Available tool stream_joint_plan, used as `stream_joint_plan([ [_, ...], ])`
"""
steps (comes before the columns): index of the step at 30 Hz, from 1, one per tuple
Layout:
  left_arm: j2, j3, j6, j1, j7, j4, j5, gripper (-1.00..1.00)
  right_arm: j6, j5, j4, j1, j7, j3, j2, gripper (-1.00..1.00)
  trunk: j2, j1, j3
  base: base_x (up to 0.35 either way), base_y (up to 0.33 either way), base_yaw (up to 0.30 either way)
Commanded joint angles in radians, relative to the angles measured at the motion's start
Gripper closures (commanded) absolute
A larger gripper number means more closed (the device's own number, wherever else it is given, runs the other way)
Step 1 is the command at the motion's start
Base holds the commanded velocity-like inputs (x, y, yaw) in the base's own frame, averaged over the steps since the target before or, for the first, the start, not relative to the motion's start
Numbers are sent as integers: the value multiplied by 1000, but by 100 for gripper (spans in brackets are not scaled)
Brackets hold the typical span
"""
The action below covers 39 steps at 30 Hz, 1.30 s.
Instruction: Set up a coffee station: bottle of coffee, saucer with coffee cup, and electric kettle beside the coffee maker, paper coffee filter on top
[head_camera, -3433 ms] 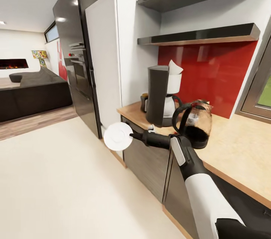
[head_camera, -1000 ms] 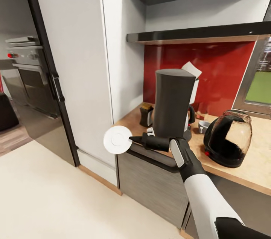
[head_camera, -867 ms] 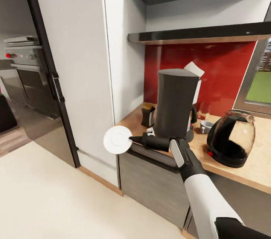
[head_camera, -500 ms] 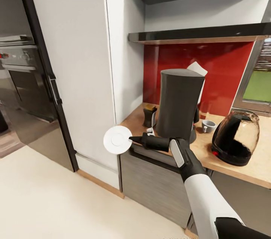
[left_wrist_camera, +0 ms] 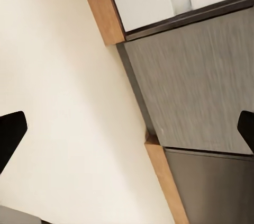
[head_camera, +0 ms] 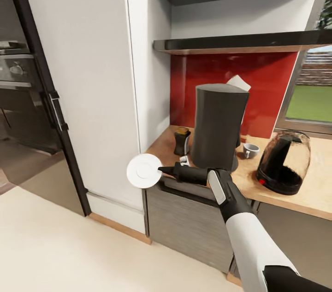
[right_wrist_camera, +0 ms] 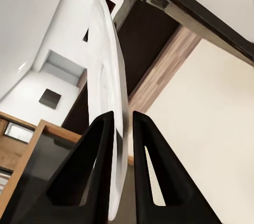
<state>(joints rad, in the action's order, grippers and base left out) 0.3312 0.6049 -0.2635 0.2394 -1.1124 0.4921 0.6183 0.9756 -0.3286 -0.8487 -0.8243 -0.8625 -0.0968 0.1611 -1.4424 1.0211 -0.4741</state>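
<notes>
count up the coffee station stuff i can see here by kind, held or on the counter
coffee maker: 1
paper filter: 1
coffee bottle: 1
coffee cup: 1
electric kettle: 1
saucer, held on edge by the right hand: 1
total: 6

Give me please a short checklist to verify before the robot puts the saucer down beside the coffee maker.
1. Right gripper pinches the saucer rim: ok.
2. Saucer is over the countertop: not ok, it hangs past the edge.
3. Saucer is level: not ok, it stands on edge.
4. Bare counter beside the coffee maker: ok.
5. Coffee cup waits on the counter: ok.
6. Left gripper free: ok, open.
</notes>
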Motion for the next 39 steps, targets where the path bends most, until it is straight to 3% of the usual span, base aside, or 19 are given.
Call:
stream_joint_plan([
  [1, 0, -1, -10, 0, -1, 0, 7, -100, 5, 3, 0, -1, -7, -4, 1, 100, -1, 0, -1, 0, 306, -12],
  [9, 0, -1, -11, 0, -2, 0, 8, -100, 6, 3, 0, -1, -7, -4, 1, 100, -1, 0, 0, 0, 257, -58],
  [30, 0, -1, -11, 1, -2, 0, 8, -100, 5, 4, 24, -1, -7, -4, 0, 100, -1, 0, 10, 5, 55, -227],
  [39, 0, -2, -11, 0, -2, 0, 7, -100, -72, 4, 59, -1, -9, -3, 0, 100, -1, 0, 11, 51, 268, -181],
])
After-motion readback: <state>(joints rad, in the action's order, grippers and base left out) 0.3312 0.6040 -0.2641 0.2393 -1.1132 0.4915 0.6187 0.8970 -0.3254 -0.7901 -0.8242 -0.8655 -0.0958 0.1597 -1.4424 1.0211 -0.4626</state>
